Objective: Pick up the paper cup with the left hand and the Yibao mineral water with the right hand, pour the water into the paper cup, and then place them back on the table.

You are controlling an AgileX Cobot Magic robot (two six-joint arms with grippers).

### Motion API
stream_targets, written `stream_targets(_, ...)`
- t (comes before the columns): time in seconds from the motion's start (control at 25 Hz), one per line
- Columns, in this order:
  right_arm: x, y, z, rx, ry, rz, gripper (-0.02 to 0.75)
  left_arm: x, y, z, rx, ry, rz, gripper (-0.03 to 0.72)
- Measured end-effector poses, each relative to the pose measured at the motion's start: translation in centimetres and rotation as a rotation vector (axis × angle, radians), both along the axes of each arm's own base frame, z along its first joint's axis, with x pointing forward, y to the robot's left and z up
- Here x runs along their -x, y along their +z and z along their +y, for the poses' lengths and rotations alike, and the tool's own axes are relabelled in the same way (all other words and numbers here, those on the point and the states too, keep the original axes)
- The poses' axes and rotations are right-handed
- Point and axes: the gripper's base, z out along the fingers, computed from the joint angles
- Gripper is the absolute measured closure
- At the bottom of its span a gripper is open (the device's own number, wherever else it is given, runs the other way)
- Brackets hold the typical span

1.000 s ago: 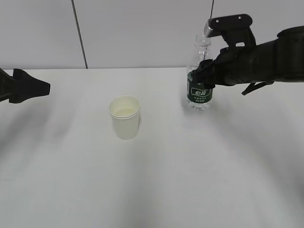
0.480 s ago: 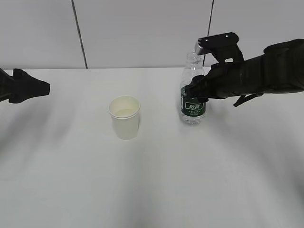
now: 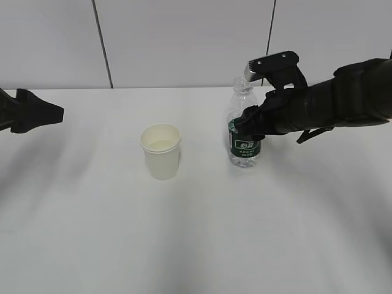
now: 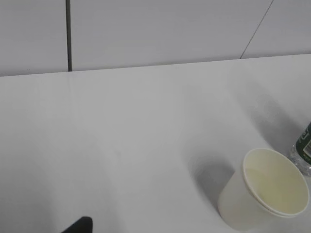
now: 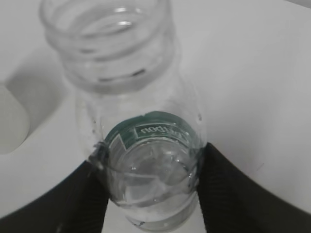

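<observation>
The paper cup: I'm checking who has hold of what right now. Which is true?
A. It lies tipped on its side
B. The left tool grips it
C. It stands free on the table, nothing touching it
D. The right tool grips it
C: the paper cup stands upright on the table, the left tool is far off, and the right tool clamps the Yibao mineral water.

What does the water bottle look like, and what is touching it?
The water bottle is small and made of clear plastic, with a dark green label band with white print around its middle. Its threaded neck has no cap on. It stands upright, right of the paper cup and apart from it. The black right hand grips it at the label, one finger on each side. Whether its base touches the white table cannot be told.
</observation>
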Motion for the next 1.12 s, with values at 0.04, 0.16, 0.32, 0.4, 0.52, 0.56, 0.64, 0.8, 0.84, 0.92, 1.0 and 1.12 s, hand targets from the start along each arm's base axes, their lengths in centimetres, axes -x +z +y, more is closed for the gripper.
stream_targets(0.04, -0.03, -0.01, 0.04, -0.002, 0.004, -0.001, 0.314, 0.00, 0.00, 0.00, 0.000, 0.000, 0.000, 0.176)
stream_targets(0.16, -0.03, -0.10, 0.08, -0.003, 0.007, 0.001, 0.314, 0.00, 0.00, 0.00, 0.000, 0.000, 0.000, 0.176)
stream_targets(0.32, -0.05, -0.25, 0.08, 0.000, 0.007, 0.004, 0.314, 0.00, 0.00, 0.00, 0.000, 0.000, 0.000, 0.176)
stream_targets(0.4, -0.07, -0.41, 0.08, 0.001, 0.007, 0.008, 0.314, -0.01, 0.00, 0.01, -0.001, 0.001, 0.000, 0.176)
stream_targets(0.52, -0.09, -0.41, 0.09, 0.001, 0.007, 0.008, 0.314, -0.01, 0.00, 0.01, -0.001, 0.001, 0.000, 0.176)
stream_targets(0.56, -0.12, -0.37, 0.10, 0.000, 0.007, 0.006, 0.314, -0.01, 0.00, 0.01, -0.001, 0.001, 0.000, 0.176)
stream_targets(0.64, -0.12, -0.37, 0.10, 0.000, 0.007, 0.006, 0.314, -0.01, 0.00, 0.02, -0.001, 0.002, -0.001, 0.177)
stream_targets(0.8, -0.12, -0.37, 0.10, 0.000, 0.007, 0.006, 0.307, -0.01, 0.00, 0.02, -0.001, 0.002, -0.001, 0.176)
stream_targets(0.84, -0.12, -0.37, 0.10, 0.000, 0.007, 0.006, 0.289, -0.01, 0.00, 0.02, -0.001, 0.002, -0.001, 0.176)
stream_targets(0.92, -0.11, -0.36, 0.11, -0.001, 0.009, 0.006, 0.239, -0.01, 0.00, 0.02, -0.001, 0.002, -0.001, 0.176)
stream_targets(1.0, -0.12, -0.43, 0.11, 0.000, 0.009, 0.008, 0.179, -0.01, 0.00, 0.02, -0.001, 0.002, -0.001, 0.176)
stream_targets(1.12, -0.13, -0.51, 0.12, 0.000, 0.009, 0.010, 0.146, -0.01, 0.00, 0.02, -0.001, 0.002, -0.001, 0.176)
